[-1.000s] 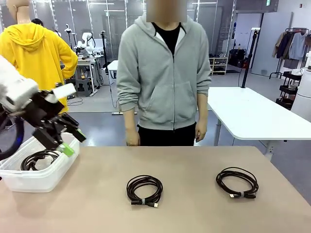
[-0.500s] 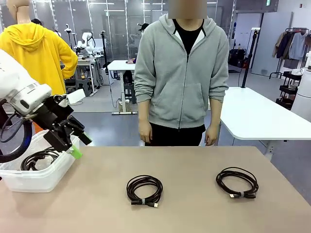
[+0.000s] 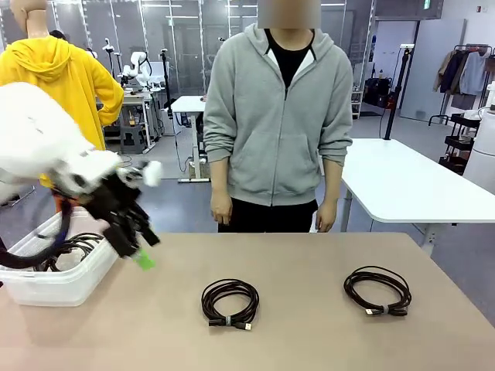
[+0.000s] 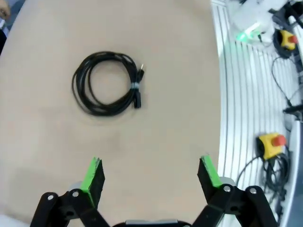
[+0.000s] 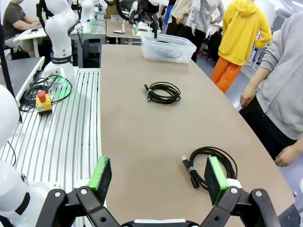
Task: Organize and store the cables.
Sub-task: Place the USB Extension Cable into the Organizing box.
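Note:
Two coiled black cables lie on the tan table: one in the middle (image 3: 230,303) and one to the right (image 3: 377,291). A third coil (image 3: 76,246) rests inside the clear plastic bin (image 3: 54,287) at the left. My left gripper (image 3: 145,249) hangs open and holds nothing, just right of the bin and above the table. In the left wrist view, the middle coil (image 4: 108,83) lies ahead of the open left gripper (image 4: 151,172). My right gripper (image 5: 158,176) is open above the table's edge, and the right coil (image 5: 210,166) lies just beyond its fingers.
A person in a grey hoodie (image 3: 277,116) stands at the far edge, arms hanging down. The right wrist view shows the middle coil (image 5: 163,92) and the bin (image 5: 168,47) farther along the table. A white table (image 3: 402,182) stands behind on the right.
My left arm has swung right, from over the bin out over the table toward the middle coil. Its jaws stayed open. The person shifted sideways at the far edge.

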Controlling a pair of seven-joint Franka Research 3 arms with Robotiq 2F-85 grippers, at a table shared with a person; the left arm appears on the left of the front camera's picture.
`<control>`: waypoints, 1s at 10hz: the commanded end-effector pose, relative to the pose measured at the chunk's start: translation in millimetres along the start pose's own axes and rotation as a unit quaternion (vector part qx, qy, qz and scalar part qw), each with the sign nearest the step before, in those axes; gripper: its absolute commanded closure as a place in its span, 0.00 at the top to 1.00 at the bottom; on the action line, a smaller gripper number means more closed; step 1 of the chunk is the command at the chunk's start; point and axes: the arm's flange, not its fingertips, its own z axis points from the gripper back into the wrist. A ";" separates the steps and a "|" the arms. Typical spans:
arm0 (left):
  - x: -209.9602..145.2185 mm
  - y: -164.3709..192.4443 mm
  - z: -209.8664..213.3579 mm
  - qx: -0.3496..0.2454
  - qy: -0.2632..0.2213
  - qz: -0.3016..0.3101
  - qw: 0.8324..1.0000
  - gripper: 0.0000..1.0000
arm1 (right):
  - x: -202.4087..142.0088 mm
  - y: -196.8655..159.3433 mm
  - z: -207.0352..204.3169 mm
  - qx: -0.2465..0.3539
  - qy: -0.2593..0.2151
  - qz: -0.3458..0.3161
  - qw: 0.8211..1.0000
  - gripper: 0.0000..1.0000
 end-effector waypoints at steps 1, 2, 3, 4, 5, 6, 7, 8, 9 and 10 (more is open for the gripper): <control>51.3 0.8 -56.1 0.014 0.053 0.012 0.998 1.00 | 3.2 2.2 -3.5 -0.004 -0.007 -0.001 1.000 1.00; 67.9 -1.5 -70.2 0.017 0.038 0.014 0.999 1.00 | 3.2 2.2 -3.5 -0.004 -0.007 -0.001 1.000 1.00; 80.8 -2.2 -91.5 0.022 0.061 0.018 0.998 1.00 | 3.2 2.2 -3.5 -0.004 -0.007 -0.001 1.000 1.00; 87.2 2.9 -119.8 0.018 0.103 0.016 0.994 1.00 | 3.2 2.2 -3.5 -0.004 -0.007 -0.001 1.000 1.00; 89.1 9.3 -135.7 0.010 0.105 0.024 0.994 1.00 | 3.2 2.2 -3.5 -0.004 -0.007 -0.001 1.000 1.00; 91.9 12.6 -151.7 0.016 0.131 0.021 0.991 1.00 | 3.2 2.2 -3.5 -0.004 -0.007 -0.001 1.000 1.00; 93.2 13.6 -166.6 0.004 0.141 0.014 0.990 1.00 | 3.2 2.2 -3.5 -0.004 -0.007 -0.001 1.000 1.00; 93.2 14.6 -179.3 0.018 0.148 0.003 0.989 1.00 | 3.2 2.2 -3.5 -0.004 -0.007 -0.001 1.000 1.00; 91.7 15.2 -186.0 0.027 0.146 0.004 0.989 1.00 | 3.2 2.2 -3.5 -0.004 -0.007 -0.001 1.000 1.00; 88.8 16.4 -192.8 0.026 0.152 0.011 0.988 1.00 | 3.2 2.2 -3.5 -0.004 -0.007 -0.001 1.000 1.00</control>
